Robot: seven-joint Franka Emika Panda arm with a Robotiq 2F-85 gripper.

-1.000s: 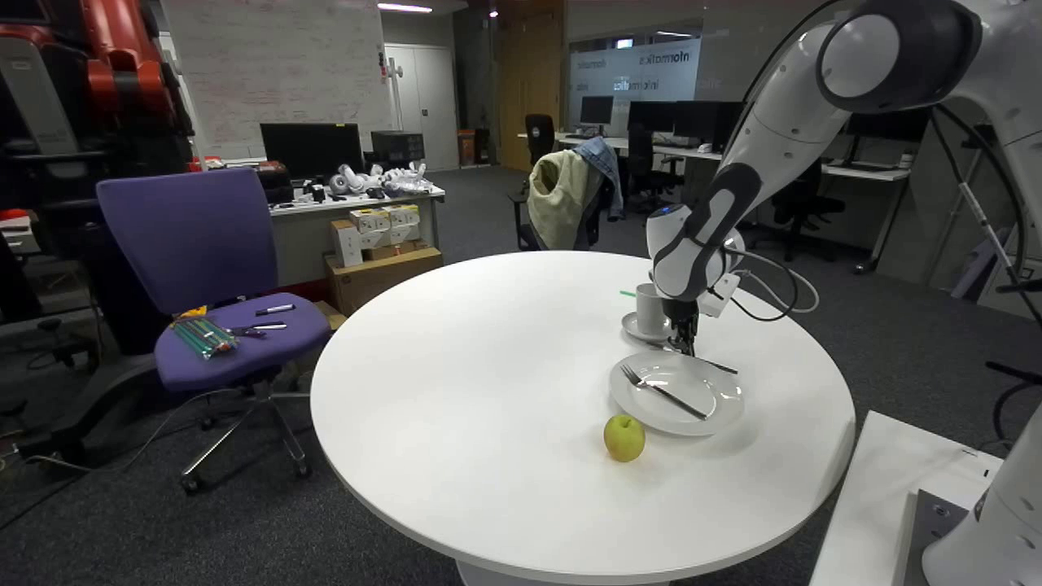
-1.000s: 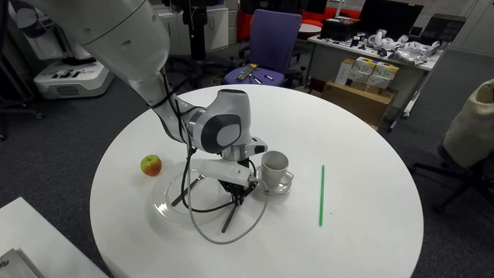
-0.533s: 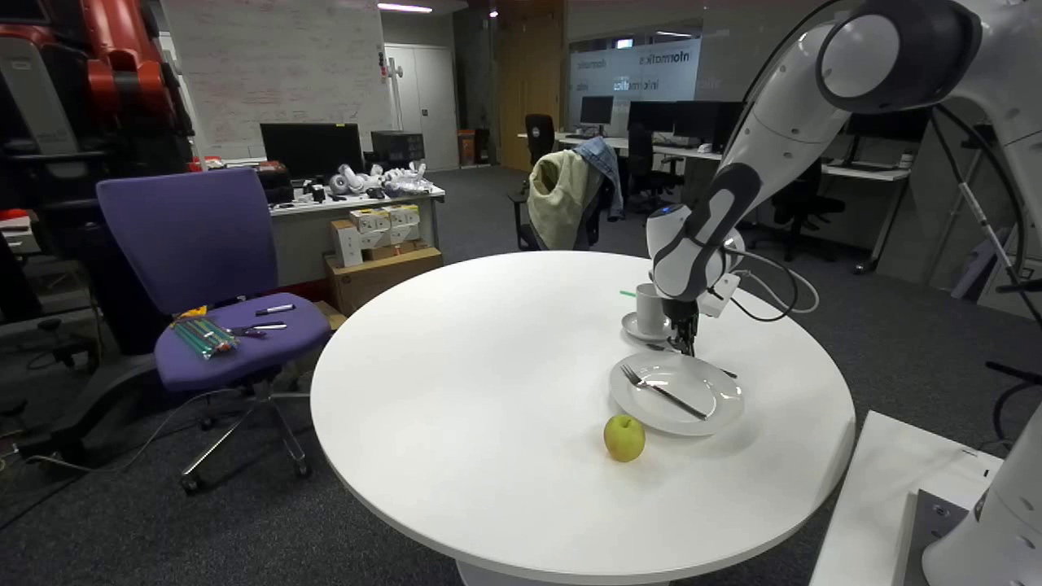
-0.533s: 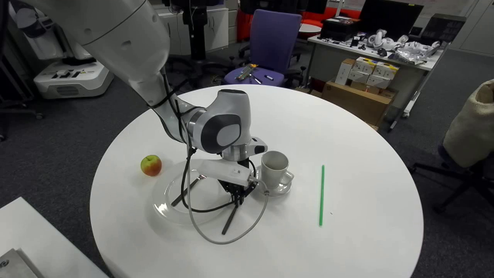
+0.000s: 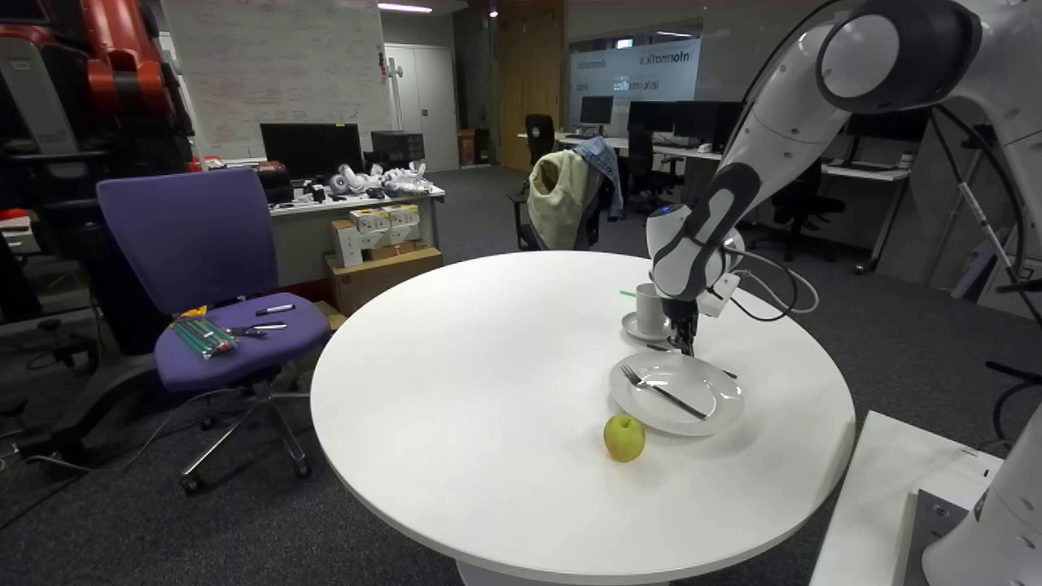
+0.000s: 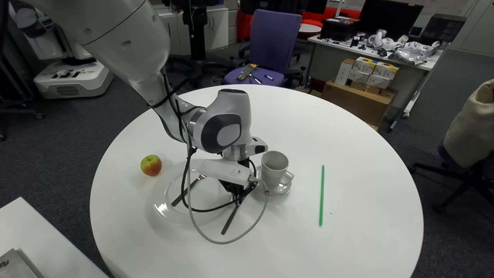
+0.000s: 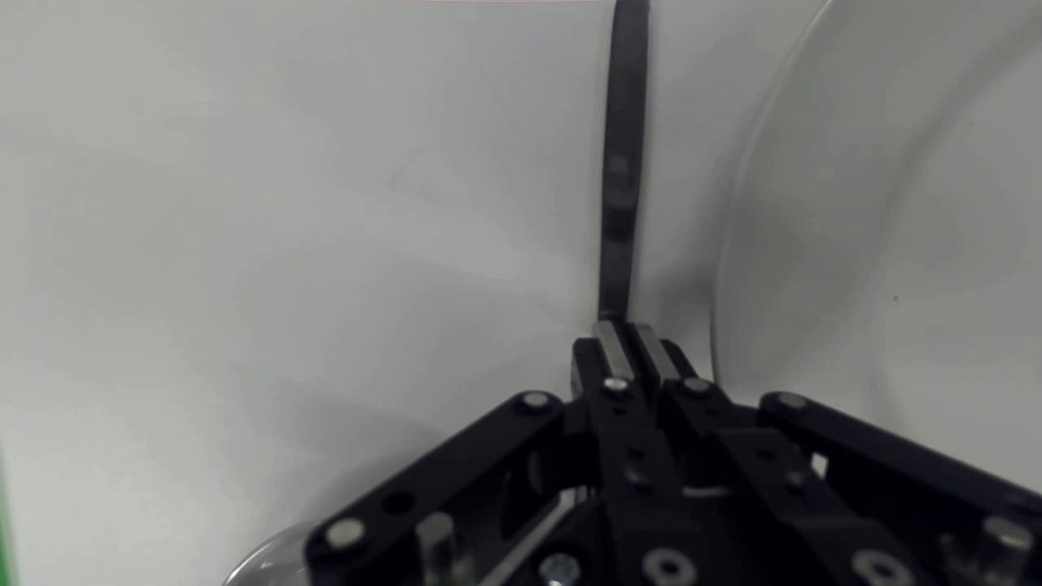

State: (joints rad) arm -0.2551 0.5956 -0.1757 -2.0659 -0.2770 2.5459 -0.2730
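A slim dark utensil (image 7: 623,163), by its shape a piece of cutlery, lies right at the tips of the tool (image 7: 632,350). In the wrist view its straight shaft comes down from the top edge and runs directly to the two fingers (image 7: 612,350), where it passes out of sight. The jaws stand almost together, a mere slit between them, and the utensil looks pinched in that slit; whether it is raised off the worktop (image 5: 472,391) or resting on it cannot be told. The tool points down, and in an exterior view a short length of the utensil shows to either side of it, so the hold falls somewhere between the two ends.

The plate (image 7: 773,268) is just beside the tool: its curved rim bends close to the fingers in the wrist view, with the visible part of the utensil running alongside, apart from it. A fork (image 5: 669,397) lies across the plate. On the tool's opposite side from the plate, a pale mug (image 6: 274,173) stands upright on a saucer (image 6: 281,191), near the tool. An apple (image 5: 624,438), green with a red blush, sits by the plate's rim, away from the tool. A green stick (image 6: 322,195) lies on the worktop beyond the mug, well apart from the tool. Past the worktop's edge stands a purple chair (image 5: 195,244) with a few small items (image 5: 203,335) on its seat.
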